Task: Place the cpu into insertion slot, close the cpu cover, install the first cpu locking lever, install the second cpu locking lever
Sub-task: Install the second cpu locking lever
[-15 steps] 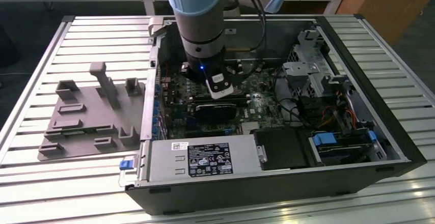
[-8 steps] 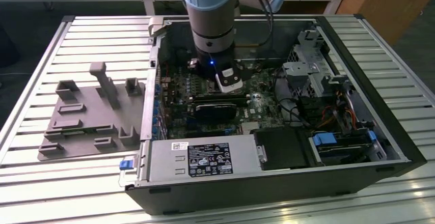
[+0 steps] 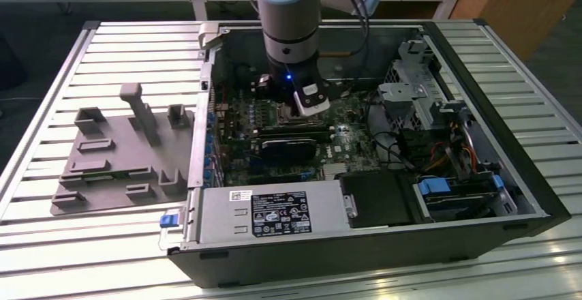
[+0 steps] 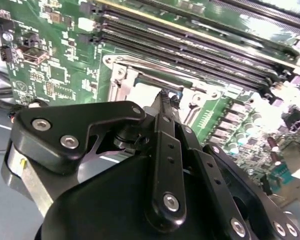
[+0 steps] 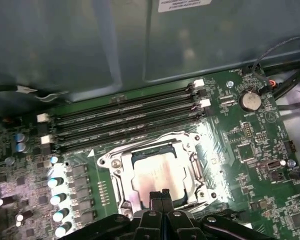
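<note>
The cpu (image 5: pixel 157 174) lies flat in the insertion slot (image 5: pixel 108 163), its pale silver top showing through the window of the cpu cover (image 5: pixel 187 156). The cover is down over the chip. A thin metal locking lever (image 5: pixel 140 141) lies along the socket's side toward the memory slots; in the second wrist view it is the shiny rod (image 4: pixel 155 66). My gripper (image 5: pixel 161 196) is shut, its two narrow fingers pressed together at the socket's near edge, just over the cover's rim. In the exterior view the gripper (image 3: pixel 307 109) reaches down into the open computer case above the green motherboard (image 3: pixel 238 119).
Long black memory slots (image 5: pixel 125 117) run beside the socket. Silver capacitors (image 5: pixel 57 200) stand on its other side, and there is a coin cell (image 5: pixel 249 101). The grey case wall (image 5: pixel 90 45) rises behind. On the table lies a grey fixture tray (image 3: pixel 118 157); a drive cage (image 3: pixel 414 92) is inside the case.
</note>
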You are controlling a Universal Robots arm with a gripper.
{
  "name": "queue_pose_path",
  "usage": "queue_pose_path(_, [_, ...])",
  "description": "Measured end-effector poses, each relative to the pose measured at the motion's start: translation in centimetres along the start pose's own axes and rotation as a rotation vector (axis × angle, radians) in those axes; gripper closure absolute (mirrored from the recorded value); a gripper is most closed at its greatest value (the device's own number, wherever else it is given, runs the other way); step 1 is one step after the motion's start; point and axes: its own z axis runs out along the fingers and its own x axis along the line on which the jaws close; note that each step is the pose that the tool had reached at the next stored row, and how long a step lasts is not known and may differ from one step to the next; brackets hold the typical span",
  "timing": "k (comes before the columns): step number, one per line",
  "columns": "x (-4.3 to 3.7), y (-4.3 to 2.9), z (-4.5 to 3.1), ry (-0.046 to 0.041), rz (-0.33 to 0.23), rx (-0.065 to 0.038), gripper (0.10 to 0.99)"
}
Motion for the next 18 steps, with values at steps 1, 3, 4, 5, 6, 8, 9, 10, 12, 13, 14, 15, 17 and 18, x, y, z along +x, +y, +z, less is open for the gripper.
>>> queue_pose_path(1, [-0.07, 0.18, 0.05, -0.0014, -0.001, 0.005, 0.980])
queue_pose_path(3, [-0.24, 0.57, 0.14, -0.0040, -0.002, 0.015, 0.980])
queue_pose_path(4, [-0.33, 0.76, 0.19, -0.0051, -0.003, 0.020, 0.980])
queue_pose_path(5, [-0.41, 0.96, 0.24, -0.0066, -0.003, 0.025, 0.980])
queue_pose_path(6, [-0.47, 1.17, 0.30, -0.0081, -0.004, 0.031, 0.980])
queue_pose_path(8, [-0.57, 1.54, 0.40, -0.0109, -0.005, 0.041, 0.980])
queue_pose_path(9, [-0.57, 1.72, 0.44, -0.0121, -0.006, 0.046, 0.980])
queue_pose_path(10, [-0.54, 1.87, 0.47, -0.0132, -0.007, 0.050, 0.980])
queue_pose_path(12, [-0.48, 2.06, 0.53, -0.0148, -0.007, 0.056, 0.980])
queue_pose_path(13, [-0.48, 2.08, 0.54, -0.0148, -0.008, 0.056, 0.980])
queue_pose_path(14, [-0.48, 2.09, 0.55, -0.0148, -0.008, 0.056, 0.980])
queue_pose_path(15, [-0.46, 2.09, 0.55, -0.0146, -0.009, 0.056, 0.980])
queue_pose_path(17, [-0.41, 2.08, 0.57, -0.0140, -0.012, 0.056, 0.980])
queue_pose_path(18, [-0.40, 2.08, 0.58, -0.0137, -0.014, 0.056, 0.980])
